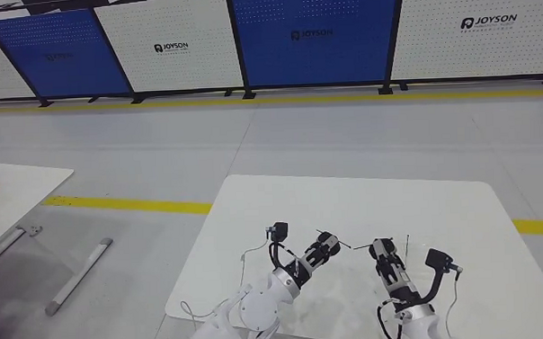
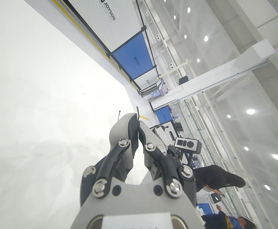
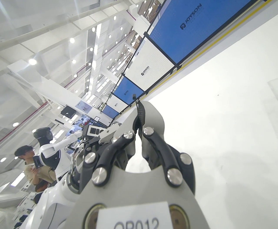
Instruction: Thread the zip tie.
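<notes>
The left end effector is pinched fully closed on the thin black zip tie, with a short tip poking out past its fingertips. Gripping that near the tip probably keeps it stiff enough to aim. The right end effector is likewise closed, clamping black tie just behind a square head. The head stands free beyond its tips, presumably so the slot stays open. Both hang above the white counter, near each other but apart. Whether they hold one tie I cannot tell.
</notes>
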Robot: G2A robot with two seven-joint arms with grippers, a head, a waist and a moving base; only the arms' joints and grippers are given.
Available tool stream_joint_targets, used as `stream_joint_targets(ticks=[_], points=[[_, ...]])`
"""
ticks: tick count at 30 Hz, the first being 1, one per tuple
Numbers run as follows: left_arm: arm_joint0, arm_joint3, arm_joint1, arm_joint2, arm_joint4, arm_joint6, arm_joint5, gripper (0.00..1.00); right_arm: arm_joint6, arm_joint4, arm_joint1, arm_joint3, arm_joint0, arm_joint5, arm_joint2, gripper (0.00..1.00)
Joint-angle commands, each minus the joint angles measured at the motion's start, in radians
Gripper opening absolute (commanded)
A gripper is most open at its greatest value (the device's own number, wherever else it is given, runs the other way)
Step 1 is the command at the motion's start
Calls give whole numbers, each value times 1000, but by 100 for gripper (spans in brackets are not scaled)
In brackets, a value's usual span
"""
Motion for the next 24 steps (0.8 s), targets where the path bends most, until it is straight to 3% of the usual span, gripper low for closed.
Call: stream_joint_targets(ticks=[1, 24], points=[[0, 0, 0, 0, 0, 0, 0, 0, -1, -2, -1, 0, -2, -3, 1, 0], [0, 0, 0, 0, 0, 0, 0, 0, -11, -36, -25, 17, 8, 11, -9, 0]])
